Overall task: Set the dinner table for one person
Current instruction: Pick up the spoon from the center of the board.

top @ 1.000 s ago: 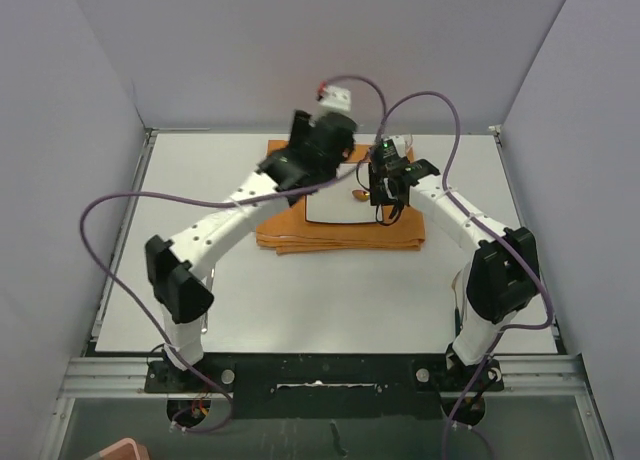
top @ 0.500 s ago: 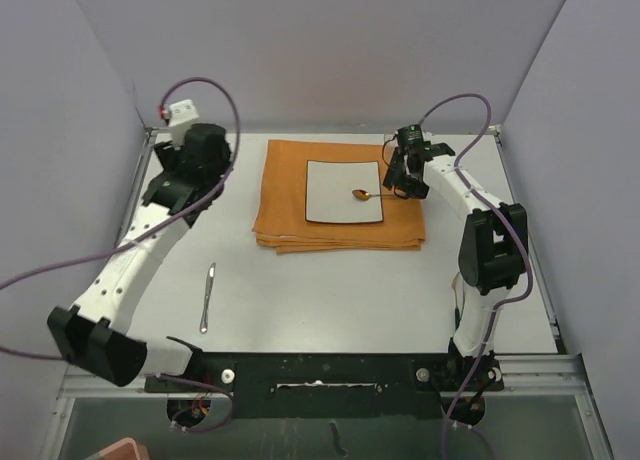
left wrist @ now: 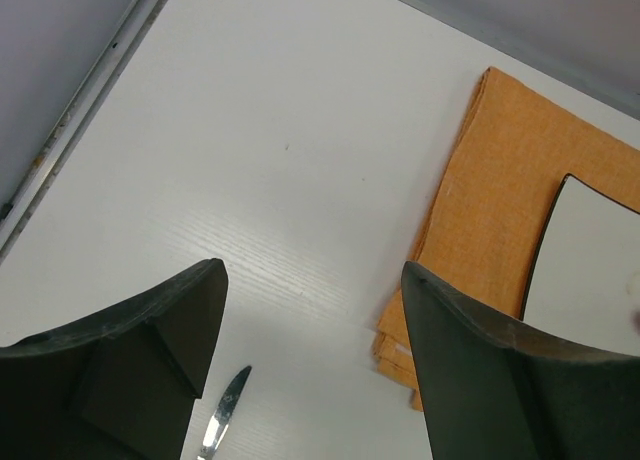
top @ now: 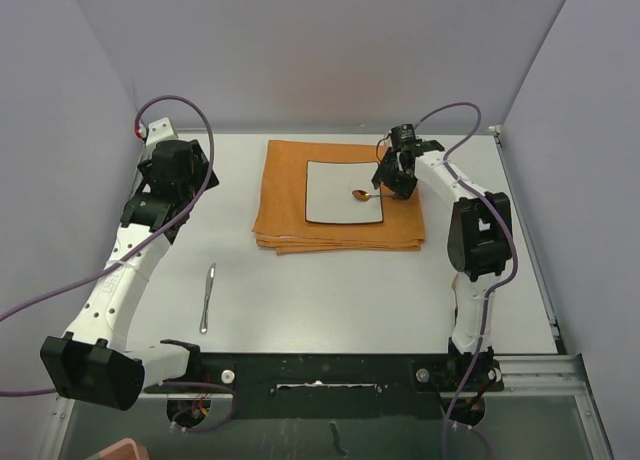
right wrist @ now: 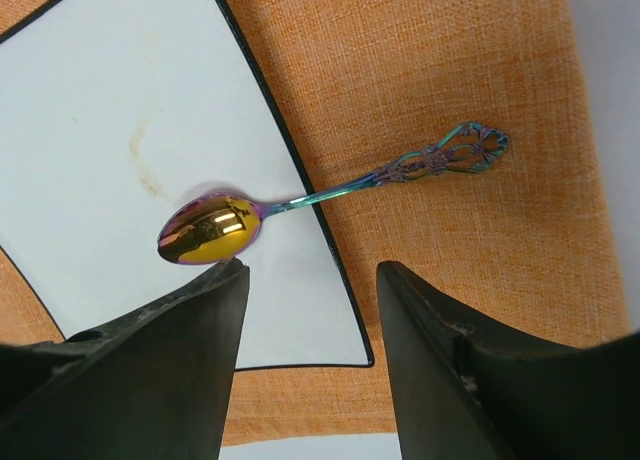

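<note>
Gold spoon (right wrist: 330, 191) lies sideways just past the spread, empty fingers of the right gripper (right wrist: 310, 280), handle toward the right edge of the dinner table (top: 330, 290); the left gripper (left wrist: 312, 280), spread too, is far off.

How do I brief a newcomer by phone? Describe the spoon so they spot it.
On the dinner table, an orange folded cloth at the far middle carries a square white plate. The spoon lies across the plate's right edge, bowl on plate, handle on cloth. Unlike the plain silver knife, it is gold-bowled with an ornate iridescent handle.
</note>
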Robot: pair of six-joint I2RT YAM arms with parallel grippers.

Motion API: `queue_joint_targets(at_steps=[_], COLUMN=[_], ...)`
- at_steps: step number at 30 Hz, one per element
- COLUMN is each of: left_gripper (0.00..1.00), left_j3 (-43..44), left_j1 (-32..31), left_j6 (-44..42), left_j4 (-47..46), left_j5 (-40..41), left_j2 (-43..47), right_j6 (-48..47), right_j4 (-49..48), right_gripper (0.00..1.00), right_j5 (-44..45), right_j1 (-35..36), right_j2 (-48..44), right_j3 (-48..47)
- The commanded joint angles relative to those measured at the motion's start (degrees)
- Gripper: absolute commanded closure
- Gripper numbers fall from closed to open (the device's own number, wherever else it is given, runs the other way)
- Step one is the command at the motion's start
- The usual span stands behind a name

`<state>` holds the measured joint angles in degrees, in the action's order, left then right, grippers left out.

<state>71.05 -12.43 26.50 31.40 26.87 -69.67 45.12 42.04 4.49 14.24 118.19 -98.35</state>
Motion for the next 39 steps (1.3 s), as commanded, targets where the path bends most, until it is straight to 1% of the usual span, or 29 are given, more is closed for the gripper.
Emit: queue_joint_targets(at_steps=[1, 6, 11, 15, 24, 32, 39], left_gripper=[0.3, 0.3, 0.3, 0.3, 0.3, 0.3, 0.3], left_j3=[0.34, -0.42, -0.41, -0.47, -0.82, -0.48, -0.82], left_j1=[-0.05, -0.05, -0.22, -0.27, -0.4, -0.78, -0.99], left_j6=[-1.72, -2.85, -3.46, -3.43, -3.83, -4.64, -6.8], left_j4=[-4.92, -5.16, -5.3, -5.21, -4.61, -4.32, -5.72], left_j5=[-2.89, -3.32, -3.43, -3.32, -2.88, -2.33, -3.49], left_j2=[1.03, 1.84, 2.33, 2.88, 4.05, 4.94, 6.07], right_j6=[2.07, 4.89, 6.92, 7.5, 8.84, 10.26, 10.07], right_j4=[-0.78, -0.34, -0.3, 0.41, 0.32, 0.35, -1.66], right_gripper=[0.46, 0.47, 0.51, 0.53, 0.53, 0.53, 0.54], right_j5=[-0.56, 1.19, 3.39, 5.34, 8.04, 7.66, 4.45], right_j1=[-0.29, -0.25, -0.27, -0.27, -0.61, -1.47, -0.49], right_j2=[1.62, 2.7, 2.84, 3.13, 3.94, 5.7, 1.39], right_j3=[-4.4, -4.06, -2.69, -1.69, 2.74, 1.96, 1.26])
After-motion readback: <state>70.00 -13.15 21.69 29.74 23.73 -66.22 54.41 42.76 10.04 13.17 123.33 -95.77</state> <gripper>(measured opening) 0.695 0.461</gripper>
